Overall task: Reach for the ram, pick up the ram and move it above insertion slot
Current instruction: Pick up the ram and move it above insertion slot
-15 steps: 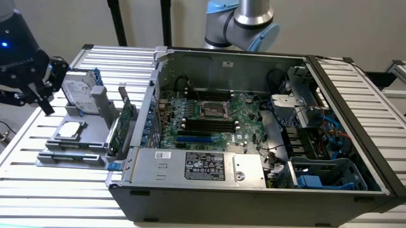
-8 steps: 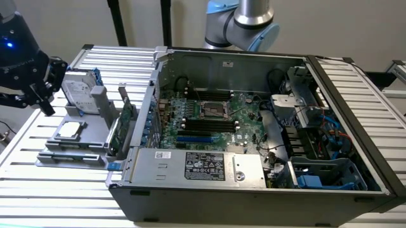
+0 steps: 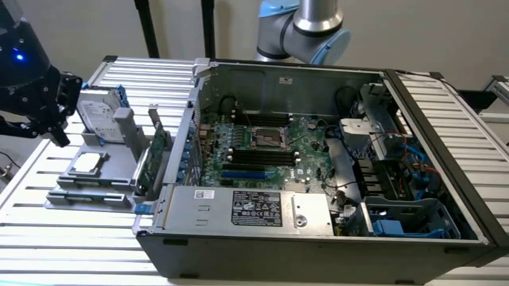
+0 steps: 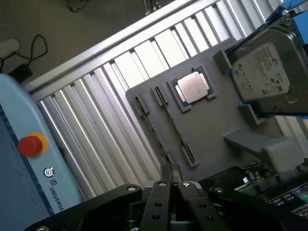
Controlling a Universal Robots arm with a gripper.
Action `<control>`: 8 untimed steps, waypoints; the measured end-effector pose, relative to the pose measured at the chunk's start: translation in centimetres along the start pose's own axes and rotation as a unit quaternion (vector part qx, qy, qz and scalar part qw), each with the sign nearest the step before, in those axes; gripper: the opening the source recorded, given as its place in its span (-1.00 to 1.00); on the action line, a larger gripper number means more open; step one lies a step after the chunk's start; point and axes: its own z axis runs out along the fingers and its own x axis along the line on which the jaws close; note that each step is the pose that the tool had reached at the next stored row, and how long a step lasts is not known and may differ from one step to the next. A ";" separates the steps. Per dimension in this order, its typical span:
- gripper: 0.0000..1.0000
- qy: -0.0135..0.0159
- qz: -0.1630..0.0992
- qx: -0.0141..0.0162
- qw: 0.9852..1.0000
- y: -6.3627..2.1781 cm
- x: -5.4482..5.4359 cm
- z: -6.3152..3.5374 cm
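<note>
Lying among identical neighbours, the insertion slot (image 3: pixel 263 156) looks long, narrow, black.

HDD (image 4: pixel 262 72) cut off at edge, robot arm (image 3: pixel 310 30) too.

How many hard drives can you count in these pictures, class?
1. The hard drive stands propped in the grey holder on the slatted table, at the exterior view's left of the computer case. Others may be hidden inside the case.
</note>
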 end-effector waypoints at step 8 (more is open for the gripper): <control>-0.79 0.003 -0.073 0.001 0.997 -0.02 0.0 0.46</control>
